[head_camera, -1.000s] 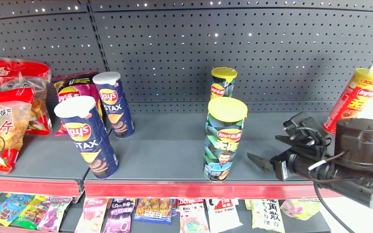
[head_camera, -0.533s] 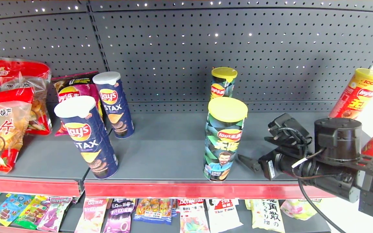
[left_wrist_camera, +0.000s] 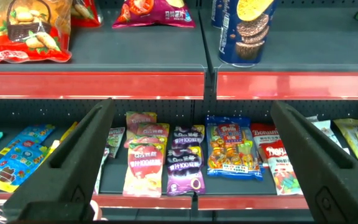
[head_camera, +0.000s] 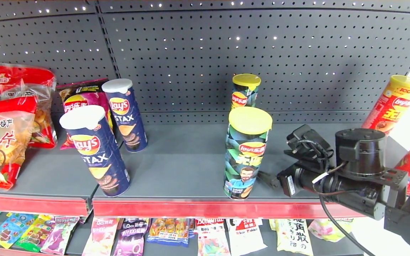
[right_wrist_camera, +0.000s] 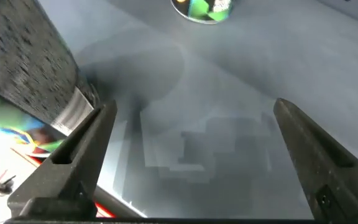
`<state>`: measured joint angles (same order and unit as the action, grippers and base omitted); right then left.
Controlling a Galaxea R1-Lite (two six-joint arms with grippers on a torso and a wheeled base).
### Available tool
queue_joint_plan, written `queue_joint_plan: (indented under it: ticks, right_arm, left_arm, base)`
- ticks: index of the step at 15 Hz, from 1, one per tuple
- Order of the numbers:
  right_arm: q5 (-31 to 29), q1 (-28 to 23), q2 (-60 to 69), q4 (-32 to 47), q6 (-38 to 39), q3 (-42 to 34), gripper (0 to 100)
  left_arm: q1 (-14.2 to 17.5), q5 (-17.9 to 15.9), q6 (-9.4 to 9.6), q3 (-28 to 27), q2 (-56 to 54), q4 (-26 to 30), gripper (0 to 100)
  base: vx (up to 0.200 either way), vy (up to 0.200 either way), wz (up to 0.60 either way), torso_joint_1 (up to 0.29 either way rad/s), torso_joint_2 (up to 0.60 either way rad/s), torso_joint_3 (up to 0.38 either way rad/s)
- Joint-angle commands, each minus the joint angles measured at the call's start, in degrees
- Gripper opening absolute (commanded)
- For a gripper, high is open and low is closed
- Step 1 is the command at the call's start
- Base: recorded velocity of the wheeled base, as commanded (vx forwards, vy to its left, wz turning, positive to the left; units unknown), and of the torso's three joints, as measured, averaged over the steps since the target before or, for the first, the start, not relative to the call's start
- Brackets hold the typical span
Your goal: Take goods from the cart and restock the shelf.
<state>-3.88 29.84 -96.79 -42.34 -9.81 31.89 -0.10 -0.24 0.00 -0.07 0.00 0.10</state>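
Head view: shelf carries a yellow-lidded can upright at its front edge, with a second can behind it and blue cans well apart to the left. The right gripper sits level over the shelf, just beside the yellow-lidded can.

Left wrist view: the left gripper faces the lower shelf of snack bags, with its fingers spread wide and holding nothing.

Right wrist view: the fingers are wide apart over bare shelf. The blurred yellow-lidded can appears to stand outside one finger.
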Motion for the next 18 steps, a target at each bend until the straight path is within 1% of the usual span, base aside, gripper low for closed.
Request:
queue_joint_plan:
  ticks: [1,12,15,18]
  right_arm:
    - [0.0,0.4,-0.2,0.0,0.0,0.4,100]
    - [-0.1,2.9,-0.2,-0.2,0.1,0.8,100]
    - [-0.1,3.0,-0.2,-0.2,0.1,0.6,100]
    - [-0.1,2.0,0.2,-0.2,1.6,-0.4,100]
  left_arm:
    - [0.0,0.0,0.0,0.1,0.0,0.0,100]
    - [0.0,0.0,0.0,0.0,0.0,0.0,100]
    - [0.0,0.0,0.0,0.0,0.0,0.0,100]
    - [0.0,0.0,0.0,0.0,0.0,0.0,100]
  base:
    - [0.0,0.0,0.0,0.0,0.0,0.0]
    - [0.0,0.0,0.0,0.0,0.0,0.0]
    - [0.0,0.0,0.0,0.0,0.0,0.0]
    - [0.0,0.0,0.0,0.0,0.0,0.0]
